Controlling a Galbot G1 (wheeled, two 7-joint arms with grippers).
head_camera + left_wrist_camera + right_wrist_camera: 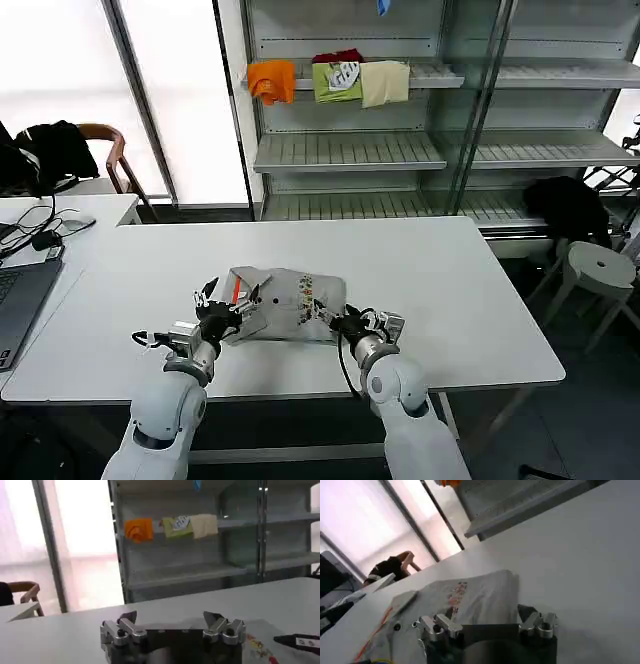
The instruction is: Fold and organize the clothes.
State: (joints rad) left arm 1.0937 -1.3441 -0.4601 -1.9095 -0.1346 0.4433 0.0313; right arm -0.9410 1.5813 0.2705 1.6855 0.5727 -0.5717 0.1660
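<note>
In the head view, a folded light grey shirt (285,300) lies just below the middle of the frame on the white table (450,290), its small multicoloured chest print facing up and a strip of orange collar lining showing at its left end. The left gripper (226,296) sits at the shirt's left edge, its fingers spread apart over the collar area, and the right gripper (325,313) is at the shirt's lower right edge with its fingers apart as well, touching the cloth. Along the top of the frame a metal shelf rack (350,150) carries an orange garment (272,80), a green garment (338,80) and a cream garment (385,82) side by side; a laptop (20,300) lies at the left edge of the frame. In the left wrist view, the left gripper (172,622) fills the lower centre with its two fingers set wide apart and nothing between them; a bit of the shirt's print (257,647) shows at lower right, and a dark fingertip of the other gripper pokes in at the right edge. In the right wrist view, the right gripper (487,625) stands at the bottom centre, fingers apart, with the grey shirt (480,597) spread just beyond them across the middle of the frame on the table (580,555).
</note>
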